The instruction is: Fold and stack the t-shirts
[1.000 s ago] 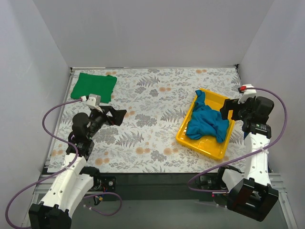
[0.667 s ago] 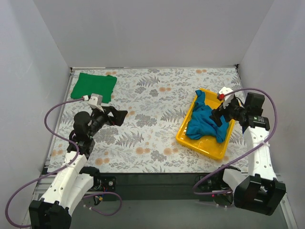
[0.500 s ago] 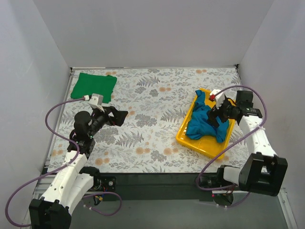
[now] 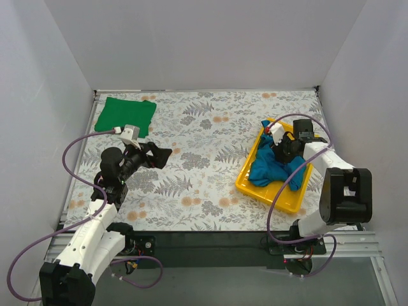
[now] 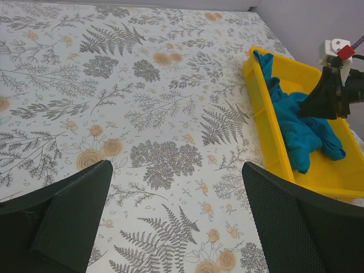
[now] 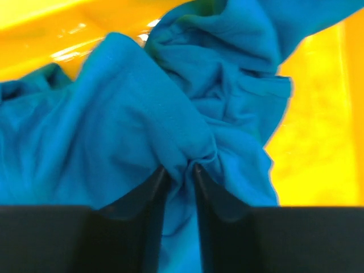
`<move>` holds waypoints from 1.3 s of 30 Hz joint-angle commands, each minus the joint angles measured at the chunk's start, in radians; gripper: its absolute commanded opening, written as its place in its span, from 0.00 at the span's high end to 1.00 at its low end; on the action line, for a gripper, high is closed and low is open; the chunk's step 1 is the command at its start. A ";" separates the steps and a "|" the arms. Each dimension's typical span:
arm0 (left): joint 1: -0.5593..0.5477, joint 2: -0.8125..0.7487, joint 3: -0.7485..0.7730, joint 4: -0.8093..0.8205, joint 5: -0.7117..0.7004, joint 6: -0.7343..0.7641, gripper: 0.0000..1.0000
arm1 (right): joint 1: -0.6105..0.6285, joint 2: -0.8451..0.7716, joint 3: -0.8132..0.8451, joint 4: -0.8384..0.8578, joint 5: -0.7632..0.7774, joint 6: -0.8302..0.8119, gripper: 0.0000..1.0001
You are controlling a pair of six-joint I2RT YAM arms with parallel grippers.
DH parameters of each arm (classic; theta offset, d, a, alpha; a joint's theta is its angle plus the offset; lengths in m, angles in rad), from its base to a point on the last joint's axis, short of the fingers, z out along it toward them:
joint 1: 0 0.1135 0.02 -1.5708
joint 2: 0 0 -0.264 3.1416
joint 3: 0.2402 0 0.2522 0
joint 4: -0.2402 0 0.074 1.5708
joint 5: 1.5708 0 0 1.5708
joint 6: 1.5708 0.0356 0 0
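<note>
The teal-blue t-shirt (image 4: pixel 271 164) lies crumpled in the yellow tray (image 4: pixel 275 196) at the right. My right gripper (image 4: pixel 279 148) is down in the tray, shut on a pinched fold of that shirt (image 6: pixel 142 114), its gripper (image 6: pixel 179 170) showing cloth squeezed between both fingers. The green t-shirt (image 4: pixel 125 115) lies folded flat at the far left corner of the table. My left gripper (image 4: pixel 160 155) hovers open over the left-middle of the table, nothing between its fingers (image 5: pixel 74 210). From the left wrist view the tray (image 5: pixel 261 114) and blue shirt (image 5: pixel 296 131) show at the right.
The table carries a floral-patterned cloth (image 4: pixel 197 159). Grey walls close in the back and both sides. Purple cables loop from both arms near the table's sides.
My right arm swung in from the right edge over the tray, dropped onto the blue shirt and shut on a fold. The left arm has barely moved.
</note>
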 commanded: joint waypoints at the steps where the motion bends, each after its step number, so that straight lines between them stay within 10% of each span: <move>1: -0.006 -0.001 0.004 0.011 0.033 0.022 0.02 | 0.051 -0.056 0.028 0.008 -0.010 0.055 0.94; 8: -0.007 -0.011 0.004 0.018 0.074 0.026 0.02 | 0.199 -0.402 0.199 -0.257 -0.270 -0.013 0.99; 15: -0.007 -0.043 -0.003 0.015 0.047 0.049 0.02 | 0.311 -0.261 0.789 -0.401 -0.344 0.015 0.99; 22: -0.007 -0.084 -0.011 0.003 -0.004 0.066 0.02 | 0.466 -0.014 1.368 -0.062 -0.142 0.317 0.99; 30: -0.007 -0.138 -0.016 -0.003 -0.068 0.077 0.02 | 0.565 0.068 1.410 0.111 0.085 0.341 0.99; 39: -0.007 -0.173 -0.016 -0.003 -0.085 0.081 0.03 | 0.569 -0.020 1.091 0.071 -0.002 0.321 0.96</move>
